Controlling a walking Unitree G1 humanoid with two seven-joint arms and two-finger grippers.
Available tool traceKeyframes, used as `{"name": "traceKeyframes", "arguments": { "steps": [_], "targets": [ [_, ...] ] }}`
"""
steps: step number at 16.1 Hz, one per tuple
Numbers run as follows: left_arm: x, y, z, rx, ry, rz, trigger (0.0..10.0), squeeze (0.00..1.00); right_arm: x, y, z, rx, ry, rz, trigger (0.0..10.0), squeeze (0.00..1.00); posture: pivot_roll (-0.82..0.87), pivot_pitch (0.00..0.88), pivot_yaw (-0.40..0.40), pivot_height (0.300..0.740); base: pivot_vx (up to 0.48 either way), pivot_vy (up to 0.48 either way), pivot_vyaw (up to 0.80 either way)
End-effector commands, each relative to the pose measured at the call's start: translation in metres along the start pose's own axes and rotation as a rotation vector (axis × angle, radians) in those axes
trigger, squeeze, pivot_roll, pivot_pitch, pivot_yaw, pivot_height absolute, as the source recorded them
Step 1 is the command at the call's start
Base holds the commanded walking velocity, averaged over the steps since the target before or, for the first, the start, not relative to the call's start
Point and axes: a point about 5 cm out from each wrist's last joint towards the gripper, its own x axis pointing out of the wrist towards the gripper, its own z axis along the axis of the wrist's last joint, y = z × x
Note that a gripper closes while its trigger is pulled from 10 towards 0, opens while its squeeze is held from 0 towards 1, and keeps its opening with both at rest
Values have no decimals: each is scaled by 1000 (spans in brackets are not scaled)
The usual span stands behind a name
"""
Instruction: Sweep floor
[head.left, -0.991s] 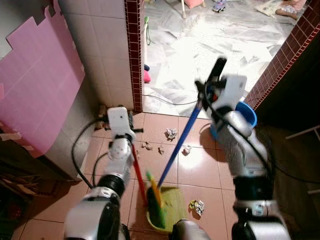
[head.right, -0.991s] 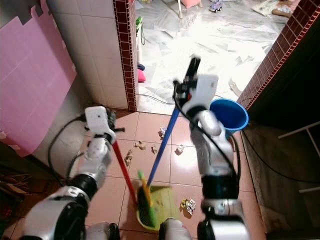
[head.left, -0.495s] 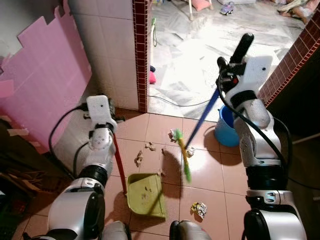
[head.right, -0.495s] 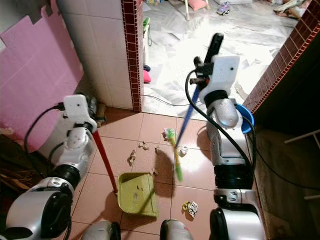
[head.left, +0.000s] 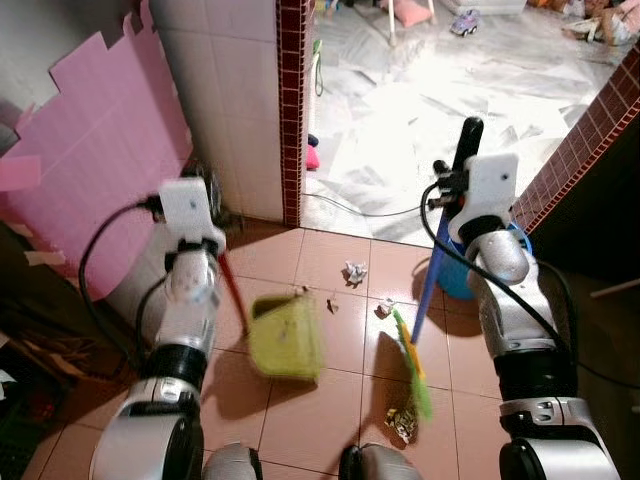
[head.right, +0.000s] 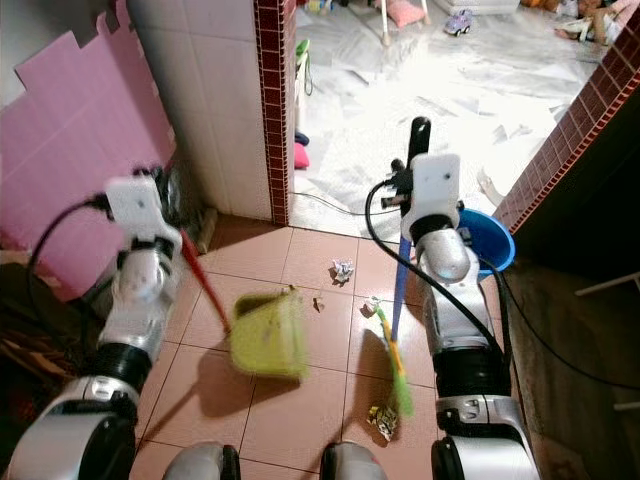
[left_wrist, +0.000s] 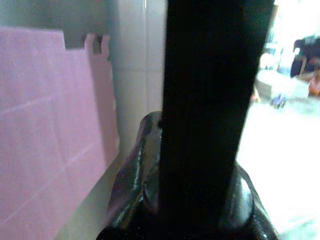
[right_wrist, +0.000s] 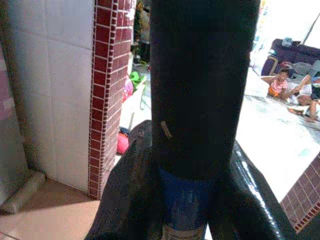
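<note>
Terracotta tiles are showing paper scraps (head.left: 352, 272) lying below and to the left of the right gripper (head.left: 452, 182), clenched on the broom (head.left: 425, 300).

I count, on my feed: one broom (head.left: 412, 350); one dustpan (head.left: 284, 336); one blue bucket (head.right: 486, 238); two grippers, left (head.left: 186, 205) and right (head.left: 470, 170); one pink board (head.left: 90, 170); paper scraps on the tiles, about four: (head.left: 353, 272), (head.left: 384, 307), (head.left: 331, 304), (head.left: 402, 422)
</note>
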Motion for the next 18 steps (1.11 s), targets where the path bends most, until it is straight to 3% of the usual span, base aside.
{"name": "traceKeyframes", "arguments": {
  "steps": [1,3,5,8,12,13,16,18],
  "targets": [
    [-4,-2,-7,28,40,-33,10000,0,0,-6,6,-53,-37,-25,10000,0,-62,0,-31,740,0,0,0],
    [-17,-17,-23,25,131,-165,10000,0,-2,-10,-3,-105,19,-43,10000,0,-68,0,-31,740,0,0,0],
    [-20,-24,-28,59,156,-190,10000,0,-4,-11,-14,-112,93,-57,10000,0,-69,0,-32,740,0,0,0],
    [-15,-40,-26,37,158,-221,10000,0,-14,-5,-45,-19,292,-98,10000,0,-78,0,-38,740,0,0,0],
    [-19,-54,-34,13,209,-259,10000,0,-12,7,-44,100,314,-89,10000,0,-100,0,-35,740,0,0,0],
    [-19,-57,-35,11,214,-262,10000,0,-10,10,-41,164,302,-91,10000,0,-104,4,-34,740,0,0,0],
    [-19,-63,-35,0,221,-264,10000,0,0,22,-14,330,162,-18,10000,0,-105,9,-34,740,0,0,0],
    [-18,-63,-36,-7,228,-247,10000,0,0,27,-12,371,166,29,10000,0,-106,9,-36,740,0,0,0]
  ]
}}
